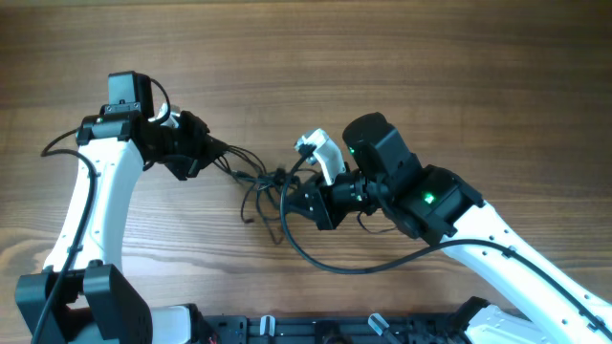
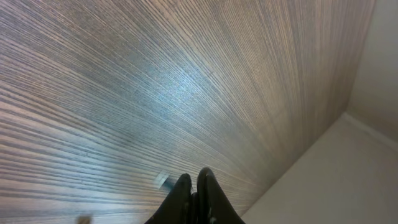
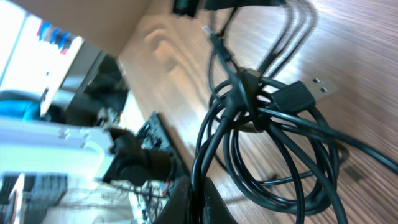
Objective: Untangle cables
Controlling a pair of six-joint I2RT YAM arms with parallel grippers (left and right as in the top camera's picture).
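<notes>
The cables [image 1: 263,182] are a knot of thin black cords in the middle of the wooden table. My left gripper [image 1: 212,151] is shut on strands that run right into the knot. My right gripper [image 1: 301,196] is shut on cords at the knot's right side. In the right wrist view the fingers [image 3: 198,199] pinch two black strands of the looped cables [image 3: 273,149], and a silvery USB plug [image 3: 308,90] sticks out to the right. In the left wrist view the shut fingers [image 2: 194,186] point at bare wood, with a small silvery plug [image 2: 163,180] beside them.
A thicker black arm wire [image 1: 330,265] loops in the air in front of the right gripper. A black rail [image 1: 316,330] runs along the near edge. The table's edge [image 2: 298,162] shows in the left wrist view. Equipment [image 3: 74,143] lies beyond the edge in the right wrist view.
</notes>
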